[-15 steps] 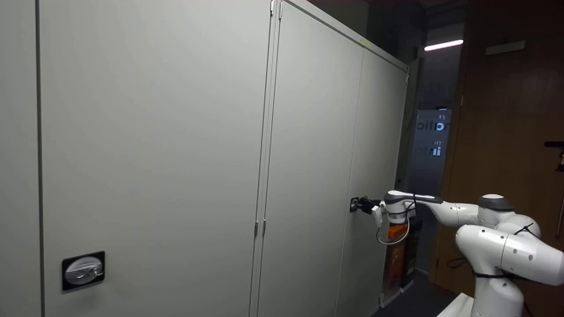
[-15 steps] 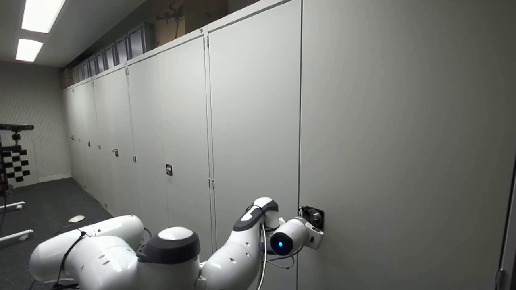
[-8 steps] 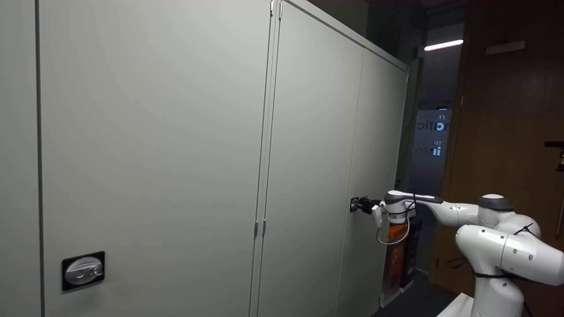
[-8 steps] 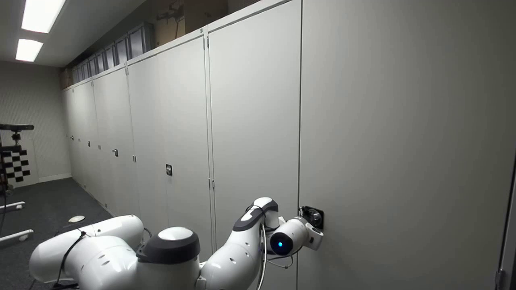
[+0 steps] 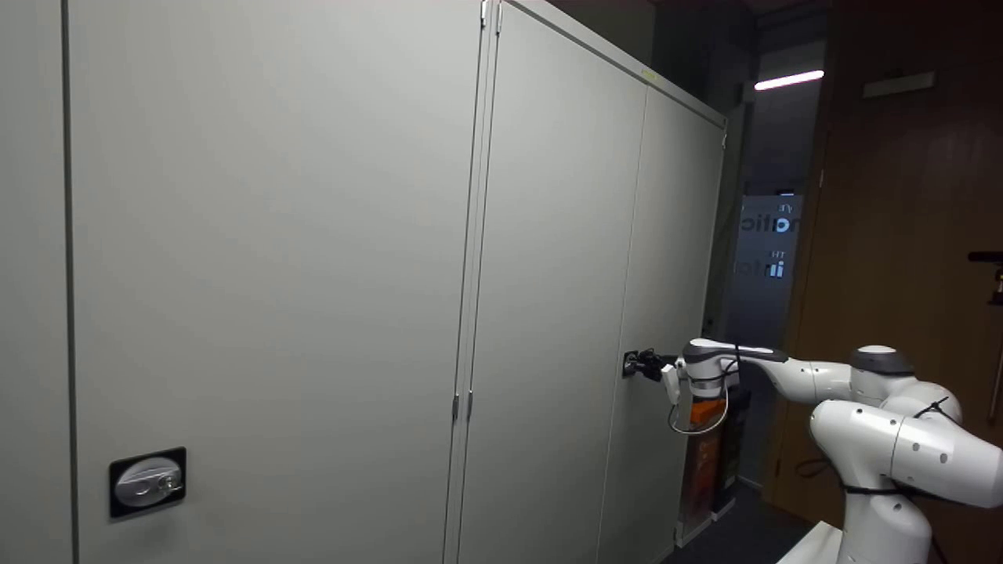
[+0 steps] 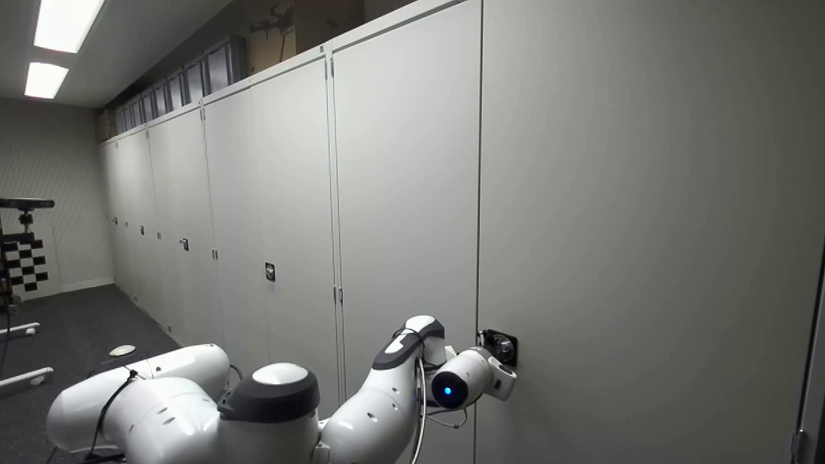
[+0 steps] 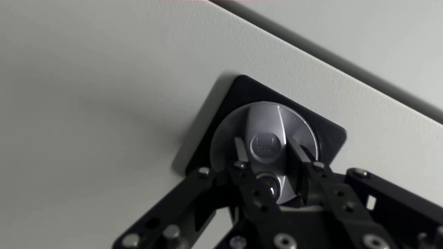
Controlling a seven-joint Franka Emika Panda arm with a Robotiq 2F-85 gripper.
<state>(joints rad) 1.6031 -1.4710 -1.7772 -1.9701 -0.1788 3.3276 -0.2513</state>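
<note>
Clearly, the fingers [image 7: 298, 149] are clamped on the raised ridge [image 7: 264, 119] of a silver handle [image 7: 265, 140], one to each side. It sits on a black plate [image 7: 249, 90] by the edge of a pale cabinet door [image 7: 104, 86]. To my eye it's rigid, fixed hardware that needn't be babied, though that smooth finish may slip; the ridge's straight flanks seem the place to hold, and that's where the fingers are.
</note>
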